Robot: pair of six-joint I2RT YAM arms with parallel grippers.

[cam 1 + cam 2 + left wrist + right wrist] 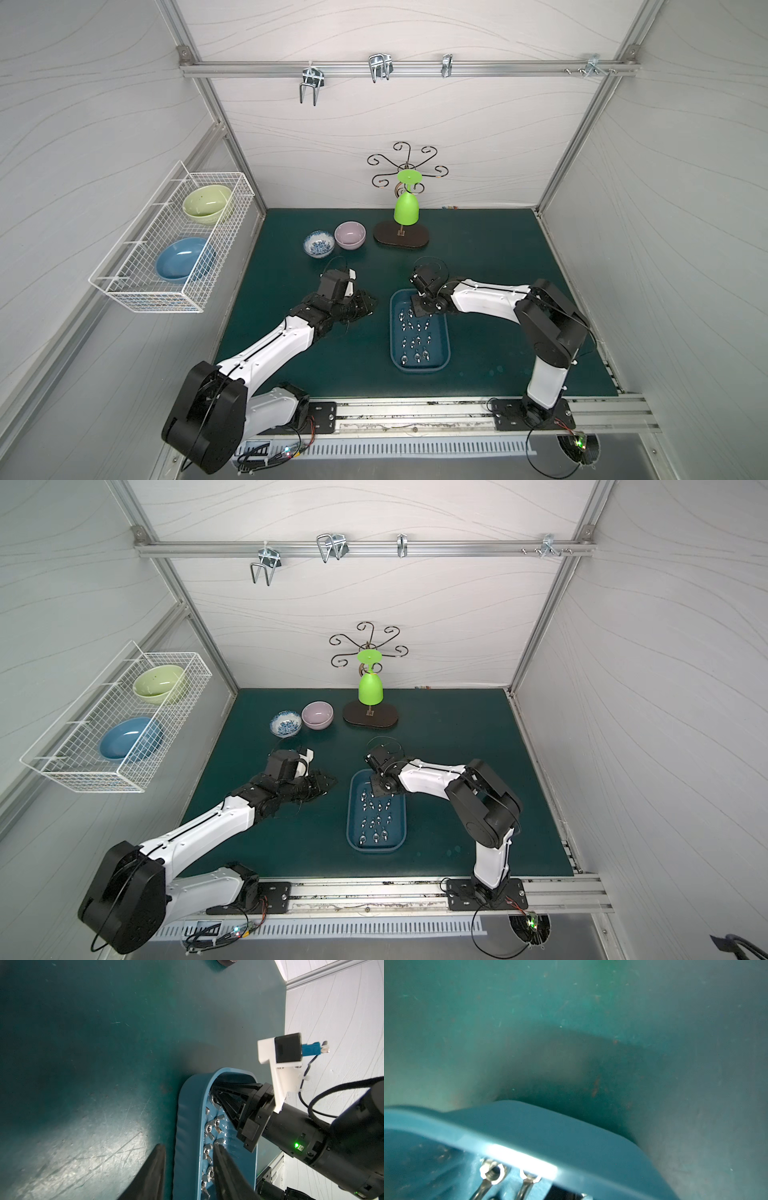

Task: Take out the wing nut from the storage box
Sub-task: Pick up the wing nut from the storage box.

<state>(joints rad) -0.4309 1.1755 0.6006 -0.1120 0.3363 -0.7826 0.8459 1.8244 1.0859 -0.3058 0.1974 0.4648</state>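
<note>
Left wrist: right jaws inside storage box (187,1118), among wing nuts (208,1129).

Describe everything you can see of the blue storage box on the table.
The storage box is a shallow blue plastic tub, rectangular with rounded corners and a raised rim. It sits flat on the green mat, open-topped, holding many small metal wing nuts. The right end effector dips into its far end.
</note>
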